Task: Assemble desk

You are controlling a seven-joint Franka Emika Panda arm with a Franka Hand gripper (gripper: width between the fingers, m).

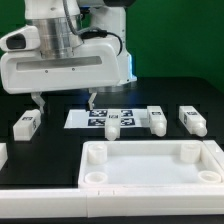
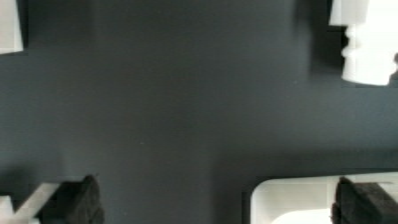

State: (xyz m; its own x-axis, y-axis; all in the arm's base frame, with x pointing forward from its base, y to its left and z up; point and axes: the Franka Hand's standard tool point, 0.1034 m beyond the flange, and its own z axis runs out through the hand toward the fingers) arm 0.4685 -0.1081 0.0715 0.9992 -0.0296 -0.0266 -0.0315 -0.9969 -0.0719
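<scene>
The desk panel is a wide white rimmed tray with corner sockets, lying at the front of the black table. Several short white legs with tags lie behind it: one on the exterior view's left, two by the middle and one on the right. My gripper hangs open and empty above the table between the left leg and the marker board. In the wrist view the gripper holds nothing. A white rounded corner, apparently the panel's, lies under one fingertip. A white leg lies farther off.
The marker board lies flat behind the middle legs. A long white block runs along the front left edge, and a small white piece shows at the left border. The robot's big white body hangs over the back left.
</scene>
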